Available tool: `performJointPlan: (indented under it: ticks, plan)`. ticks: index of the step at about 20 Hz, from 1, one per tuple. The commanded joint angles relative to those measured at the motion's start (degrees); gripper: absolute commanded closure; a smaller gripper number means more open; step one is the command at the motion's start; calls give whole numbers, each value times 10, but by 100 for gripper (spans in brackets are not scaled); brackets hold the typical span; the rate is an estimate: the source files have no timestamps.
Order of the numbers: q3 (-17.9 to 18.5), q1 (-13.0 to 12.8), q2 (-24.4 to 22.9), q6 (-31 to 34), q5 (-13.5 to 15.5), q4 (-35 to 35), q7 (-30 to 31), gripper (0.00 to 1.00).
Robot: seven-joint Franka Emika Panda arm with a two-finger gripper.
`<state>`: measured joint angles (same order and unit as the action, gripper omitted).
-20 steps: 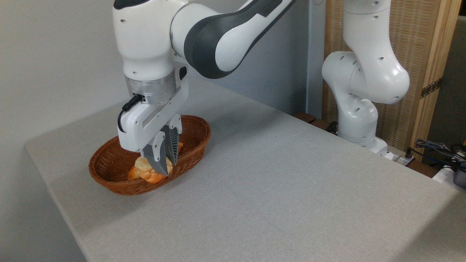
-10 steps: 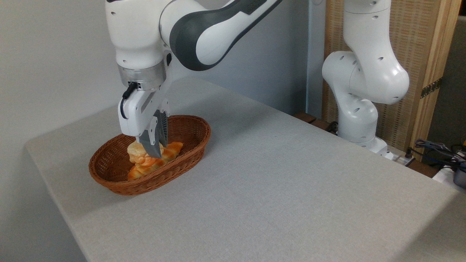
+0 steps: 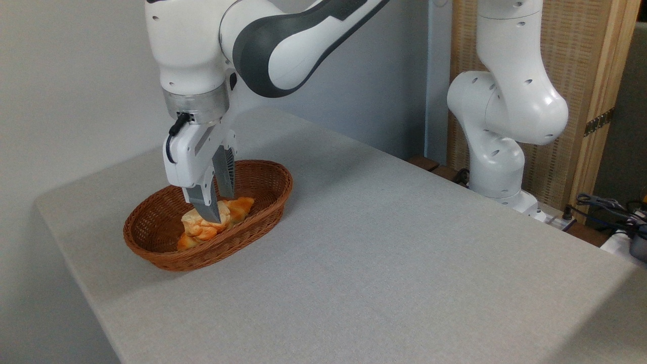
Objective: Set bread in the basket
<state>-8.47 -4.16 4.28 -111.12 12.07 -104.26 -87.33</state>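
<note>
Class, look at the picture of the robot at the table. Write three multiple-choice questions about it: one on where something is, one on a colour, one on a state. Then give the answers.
1. Where is the bread?
A. Inside the basket
B. On the bare table to the right
C. On the floor

2. What colour is the basket?
A. Blue
B. Reddish-brown
C. White

3. How does the gripper stand?
A. Fingers spread, over the basket
B. Shut on a cup
C. Out of the picture

Answers:
1. A, the bun lies within the wicker rim, beside a longer loaf.
2. B, the weave is reddish-brown against the grey table.
3. A, a gap shows between the two fingers above the bread.
</note>
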Motion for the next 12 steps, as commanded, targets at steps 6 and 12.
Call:
performJointPlan:
  ticks: [6,12]
  plan:
    - [48,5,-18,11,1,2,108,0]
    - [77,6,-34,12,-26,7,236,0]
